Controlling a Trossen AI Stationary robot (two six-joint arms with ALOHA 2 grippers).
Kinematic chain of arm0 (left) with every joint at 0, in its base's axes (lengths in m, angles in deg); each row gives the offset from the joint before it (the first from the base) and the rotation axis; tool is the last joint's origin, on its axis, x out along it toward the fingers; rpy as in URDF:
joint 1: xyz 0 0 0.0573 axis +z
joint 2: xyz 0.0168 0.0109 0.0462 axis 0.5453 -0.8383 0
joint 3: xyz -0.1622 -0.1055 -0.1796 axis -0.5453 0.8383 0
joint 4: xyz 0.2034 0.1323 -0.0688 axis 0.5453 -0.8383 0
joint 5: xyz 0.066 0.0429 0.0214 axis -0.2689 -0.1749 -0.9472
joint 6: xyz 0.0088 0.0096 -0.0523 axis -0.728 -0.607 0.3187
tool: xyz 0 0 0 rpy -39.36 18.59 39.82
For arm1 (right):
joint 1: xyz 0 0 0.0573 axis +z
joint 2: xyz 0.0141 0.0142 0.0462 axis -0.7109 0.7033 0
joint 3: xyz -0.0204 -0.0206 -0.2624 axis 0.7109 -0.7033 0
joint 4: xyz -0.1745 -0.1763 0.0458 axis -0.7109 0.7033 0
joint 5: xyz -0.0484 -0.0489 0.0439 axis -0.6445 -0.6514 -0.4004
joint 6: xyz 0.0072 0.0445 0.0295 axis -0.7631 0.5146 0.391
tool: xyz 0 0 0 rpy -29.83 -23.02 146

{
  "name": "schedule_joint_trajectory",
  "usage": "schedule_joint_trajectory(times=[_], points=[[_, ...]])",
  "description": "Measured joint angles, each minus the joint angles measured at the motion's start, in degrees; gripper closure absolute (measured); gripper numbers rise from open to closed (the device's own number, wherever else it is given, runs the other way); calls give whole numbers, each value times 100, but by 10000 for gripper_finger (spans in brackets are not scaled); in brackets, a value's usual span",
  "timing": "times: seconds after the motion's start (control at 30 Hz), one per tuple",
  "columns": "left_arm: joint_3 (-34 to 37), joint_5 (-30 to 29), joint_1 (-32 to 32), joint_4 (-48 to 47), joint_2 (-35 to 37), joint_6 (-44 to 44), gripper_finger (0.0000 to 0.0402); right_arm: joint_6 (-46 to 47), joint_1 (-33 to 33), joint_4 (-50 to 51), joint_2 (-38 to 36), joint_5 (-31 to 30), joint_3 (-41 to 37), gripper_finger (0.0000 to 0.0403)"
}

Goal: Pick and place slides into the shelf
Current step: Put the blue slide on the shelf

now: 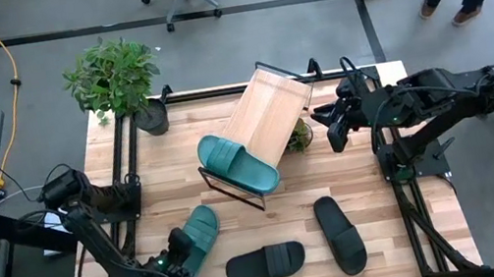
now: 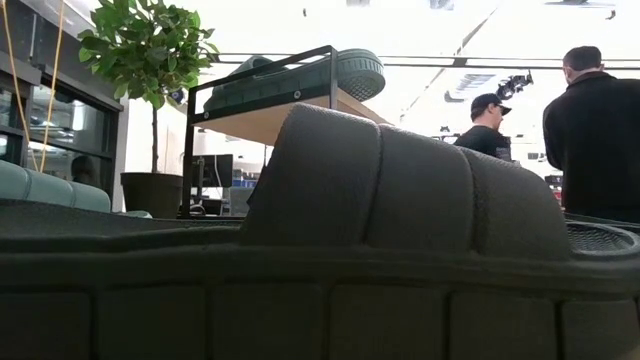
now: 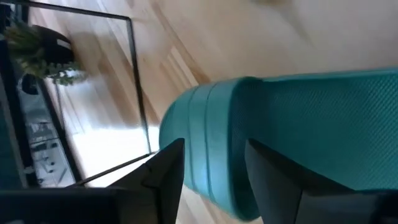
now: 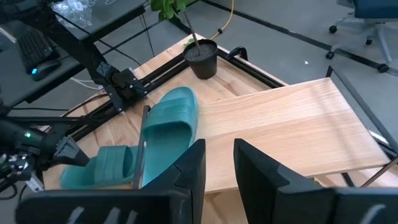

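One teal slide (image 1: pixel 236 163) lies sole-down on the low end of the slanted shelf (image 1: pixel 270 110), also in the right wrist view as slide (image 4: pixel 168 121) and board (image 4: pixel 292 134). The second teal slide (image 1: pixel 199 234) is at the table's near left, with my left gripper (image 1: pixel 179 261) open above its near end. Two black slides (image 1: pixel 265 262) (image 1: pixel 340 233) lie flat on the table near its front edge. The strap of one of them (image 2: pixel 400 195) fills the low view. My right gripper (image 1: pixel 335 131) hovers by the shelf's right side, narrowly open and touching nothing. My left gripper is open above the teal slide by its rounded end (image 3: pixel 211 162), the end away from the strap. The end is not pinched between the two fingers. The slide is on the table.
A large potted plant (image 1: pixel 115 80) stands at the far left corner. A small plant (image 1: pixel 301 135) sits behind the shelf. Black frame rails (image 1: pixel 122 168) run along both table sides. People (image 2: pixel 590 130) stand beyond the table. Bare wood lies between the shelf and the black slides.
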Motion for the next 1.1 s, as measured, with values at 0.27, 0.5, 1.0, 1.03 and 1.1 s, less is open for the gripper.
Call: schedule_joint_trajectory(times=[0.27, 0.5, 1.0, 1.03, 1.1], points=[[390, 78, 240, 317, 0, -76, 256, -17, 0, 0, 0, -146, 0, 329], [607, 141, 504, 800, 0, -359, 271, -17, 0, 0, 0, -146, 0, 329], [609, 142, 591, 796, 0, -415, 380, -19, 0, 0, 0, -202, 0, 329], [609, 160, 591, 792, 0, -412, 389, -19, 0, 0, 0, -202, 0, 329], [609, 187, 591, 794, 2, -393, 393, -19, 0, 0, 0, -202, 0, 329]])
